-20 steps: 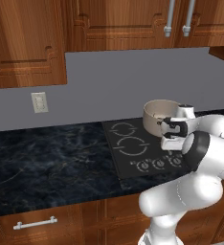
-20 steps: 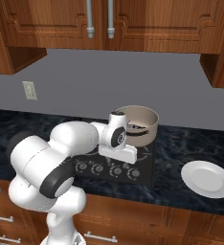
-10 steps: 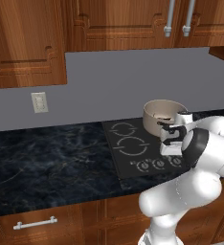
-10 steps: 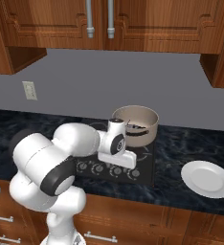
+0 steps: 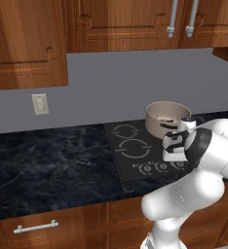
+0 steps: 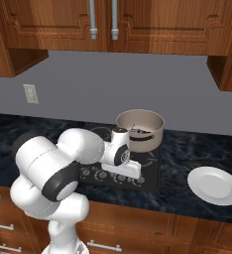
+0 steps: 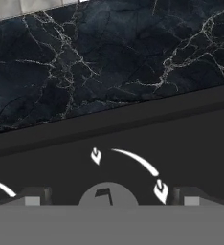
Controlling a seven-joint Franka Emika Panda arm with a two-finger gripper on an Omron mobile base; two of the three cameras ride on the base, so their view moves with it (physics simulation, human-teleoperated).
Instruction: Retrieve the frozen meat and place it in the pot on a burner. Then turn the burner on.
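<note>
Knobs (image 5: 161, 167) ran along the near edge of the black cooktop (image 5: 135, 168), and the gripper (image 7: 109, 195) hung low over one of them (image 7: 104, 195), fingertips (image 7: 33, 196) spread wide to either side of it without touching. The pot (image 6: 140, 128) sat on the far right burner with something dark inside, most likely the meat, so only switching the burner on seemed left. My worry was the choice of knob: four sat close together, and turning a neighbour would heat an empty ring such as the near left burner (image 5: 133, 148). Wide-set fingers could also close off-centre and slip round the knob without turning it. The pot stood just beyond the hand (image 6: 119, 158), close enough for the wrist to nudge it. A white plate (image 6: 214, 185) lay well apart on the counter (image 6: 187, 149) to the right, and an outlet (image 5: 40, 103) on the wall far left.
</note>
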